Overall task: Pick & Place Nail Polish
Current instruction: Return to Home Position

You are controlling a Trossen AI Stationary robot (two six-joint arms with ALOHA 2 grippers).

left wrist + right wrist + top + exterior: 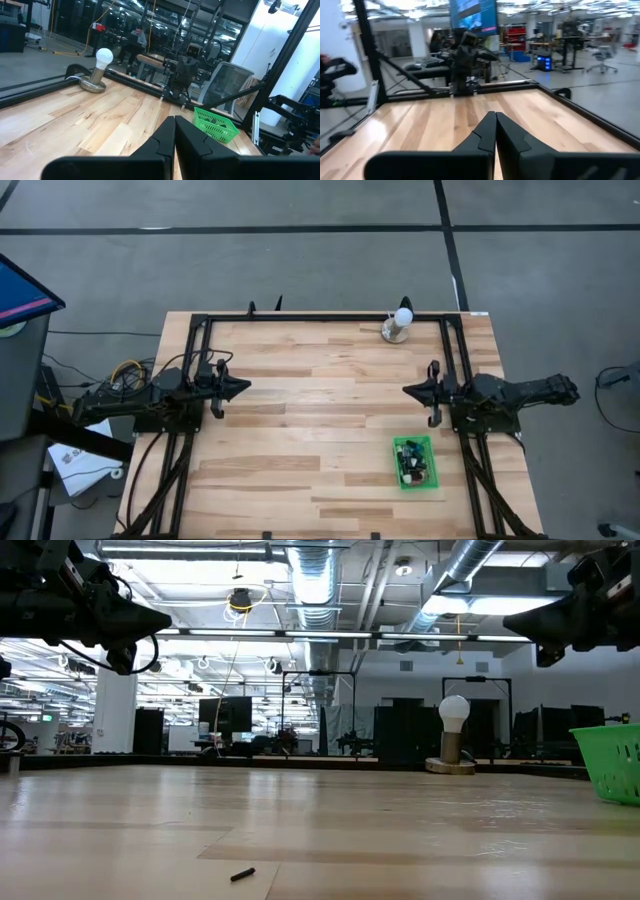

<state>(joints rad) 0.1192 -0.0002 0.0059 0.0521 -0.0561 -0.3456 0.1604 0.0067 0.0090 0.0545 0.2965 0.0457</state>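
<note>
nail polish (412,464) lies heaped in the green bin (612,762) near the right gripper (408,390), bottles too small to count. left gripper (243,387) hovers opposite. both jaws pressed together, empty. small dark speck (242,874) on the surface (300,430), unidentifiable.
</note>
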